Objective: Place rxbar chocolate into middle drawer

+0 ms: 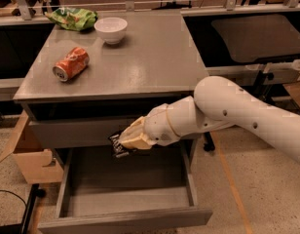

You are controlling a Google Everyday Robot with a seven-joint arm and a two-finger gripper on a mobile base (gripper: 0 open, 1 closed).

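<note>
1. The bar [119, 146] is clamped in our gripper [126, 143], over the open drawer's [130, 201] back edge.
2. We should carry it toward 6 o'clock, above the drawer's middle.
3. We lower, then release it flat, away from the sides.

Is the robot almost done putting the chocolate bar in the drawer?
Nearly. Done: the middle drawer is pulled open, and the rxbar chocolate is picked up. In hand: the hand grips the bar in the air above the back part of the drawer. Left: lower it, let go so the bar lies on the drawer's floor, then pull back. The bar is not inside yet.
</note>
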